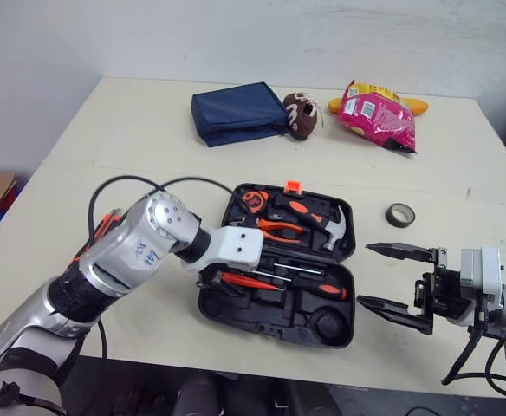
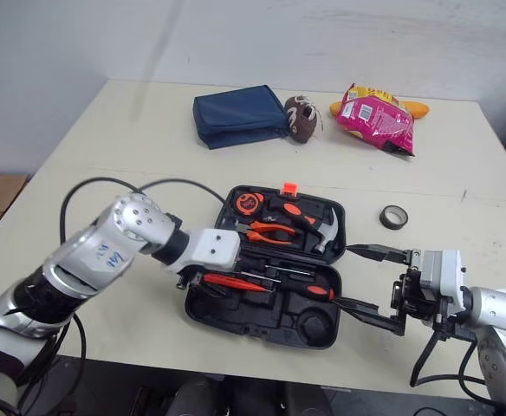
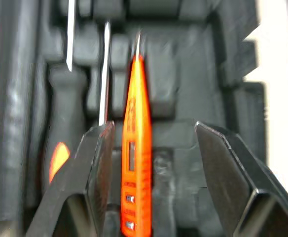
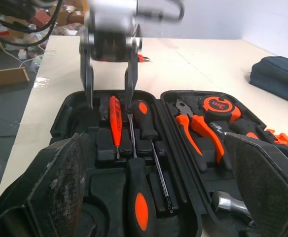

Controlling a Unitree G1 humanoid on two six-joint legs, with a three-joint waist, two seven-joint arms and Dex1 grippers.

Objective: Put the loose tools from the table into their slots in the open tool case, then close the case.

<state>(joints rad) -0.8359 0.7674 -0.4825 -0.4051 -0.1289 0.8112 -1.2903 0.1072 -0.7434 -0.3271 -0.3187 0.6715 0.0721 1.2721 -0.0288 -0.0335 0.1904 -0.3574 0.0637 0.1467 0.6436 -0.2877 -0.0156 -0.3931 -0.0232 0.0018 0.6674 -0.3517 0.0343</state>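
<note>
Open tool case [image 1: 266,324] lying at the front of the table [image 1: 106,156], with hammer [image 1: 329,227], pliers [image 1: 279,230] and tape measure [image 1: 253,201] seated in its far half. The left gripper [image 3: 152,129] hangs over the near half, its fingers spread apart on either side of an orange tester screwdriver [image 3: 136,143] that lies in its slot, unclamped. The right gripper [image 1: 366,274] hovers just beside the case's right edge, fingers wide and holding nothing. A tape roll [image 1: 399,215] lies right of the case; a blue pouch [image 1: 238,113] and a snack bag [image 1: 377,113] rest at the far edge.
</note>
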